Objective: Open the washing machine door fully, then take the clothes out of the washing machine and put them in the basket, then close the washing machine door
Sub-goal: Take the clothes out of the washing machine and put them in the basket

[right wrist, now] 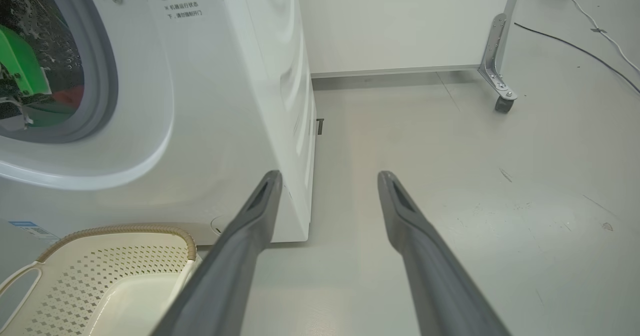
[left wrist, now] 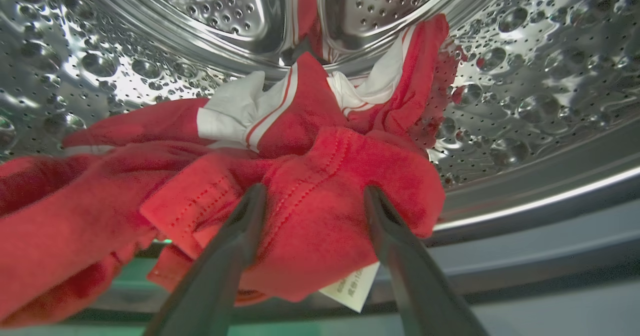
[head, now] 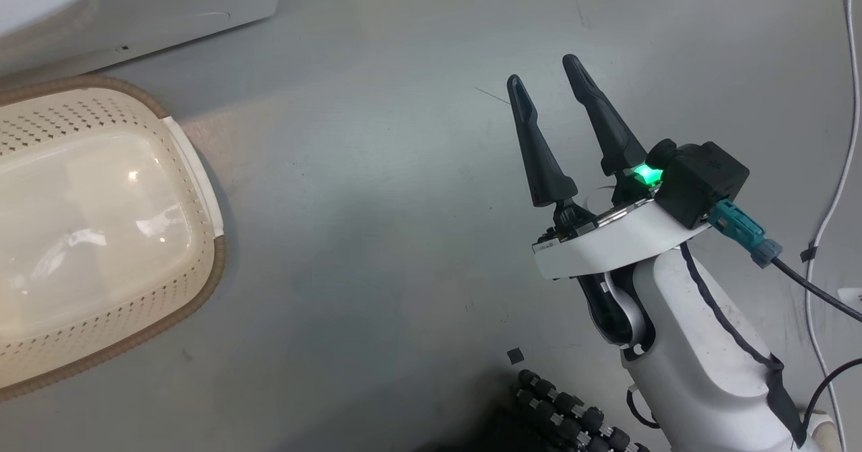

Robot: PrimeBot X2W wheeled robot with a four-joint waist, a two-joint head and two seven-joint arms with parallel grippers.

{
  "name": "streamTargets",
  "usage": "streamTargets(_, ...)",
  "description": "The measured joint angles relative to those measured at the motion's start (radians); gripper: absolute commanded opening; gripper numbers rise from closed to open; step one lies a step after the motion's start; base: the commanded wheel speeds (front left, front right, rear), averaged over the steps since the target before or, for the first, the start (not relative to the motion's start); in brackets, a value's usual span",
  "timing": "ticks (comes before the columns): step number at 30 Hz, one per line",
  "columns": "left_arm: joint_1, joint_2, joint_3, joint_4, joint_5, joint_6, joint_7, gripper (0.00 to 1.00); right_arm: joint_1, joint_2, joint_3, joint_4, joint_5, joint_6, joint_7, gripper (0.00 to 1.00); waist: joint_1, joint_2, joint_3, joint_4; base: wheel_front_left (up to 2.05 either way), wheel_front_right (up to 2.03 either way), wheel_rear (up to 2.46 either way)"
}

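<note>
My left gripper (left wrist: 312,191) is inside the washing machine's perforated steel drum (left wrist: 525,75). It is open, with its two fingers on either side of a fold of the red clothes (left wrist: 310,140). The clothes lie bunched on the drum floor, with white trim and a small white label (left wrist: 352,291). My right gripper (head: 543,70) hangs open and empty over the floor, to the right of the cream basket (head: 202,189), which has nothing in it. The white washing machine (right wrist: 220,100) stands behind the basket (right wrist: 115,231). The washing machine door is out of view.
A white cable (head: 832,203) runs along the floor at the far right. A metal leg on a caster (right wrist: 501,100) stands by the white panel behind. My base's wheels (head: 572,418) show at the bottom. Grey floor lies open between basket and right gripper.
</note>
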Motion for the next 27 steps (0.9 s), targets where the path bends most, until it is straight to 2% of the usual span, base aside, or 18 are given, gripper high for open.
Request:
streamTargets(6,-0.018,-0.004,-0.012,0.059,0.002,0.013,0.041,1.0,-0.004,0.0,0.002,0.001,0.0,-0.001,0.0,1.0,0.0,0.0,0.002,0.001,0.0,0.0,0.0)
streamTargets(7,-0.022,-0.004,-0.016,0.064,0.002,0.013,0.045,0.67,-0.005,0.0,0.003,0.001,0.0,-0.002,0.0,1.0,0.0,0.0,0.002,0.002,0.0,0.0,0.0)
streamTargets(8,-0.027,-0.004,-0.017,0.069,0.002,0.013,0.05,0.29,-0.006,0.0,0.003,0.001,0.0,-0.002,0.0,1.0,0.0,0.0,0.002,0.003,0.0,0.0,0.0)
streamTargets(9,-0.033,-0.004,-0.02,0.076,0.002,0.013,0.054,0.0,-0.007,0.0,0.004,0.001,0.0,-0.007,0.0,1.0,0.0,0.0,0.002,0.003,0.0,0.0,0.0)
streamTargets(19,-0.056,-0.003,-0.041,0.118,0.011,0.009,0.068,0.0,-0.019,0.0,0.005,0.003,0.001,-0.01,0.0,1.0,-0.0001,0.0,-0.005,0.007,0.0,0.0,0.0)
streamTargets(27,-0.037,-0.011,-0.04,0.135,0.01,-0.008,-0.003,0.0,-0.019,0.0,0.005,0.017,0.0,-0.01,0.0,1.0,-0.0001,0.0,-0.035,0.015,0.0,0.0,0.0)
